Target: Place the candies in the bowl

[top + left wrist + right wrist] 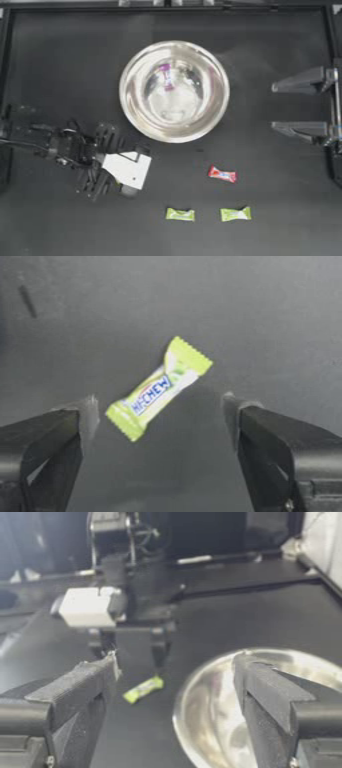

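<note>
Left gripper [159, 421] hangs lower left of the bowl [174, 91], jaws spread around a green candy [157, 388]. Right gripper [275, 107] waits spread wide at right edge.

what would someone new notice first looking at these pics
The big shiny bowl at the table's centre, a purple candy inside. Next, the left gripper, jaws open above a lime-green candy near the bowl. A red candy and two green ones lie loose nearby.
</note>
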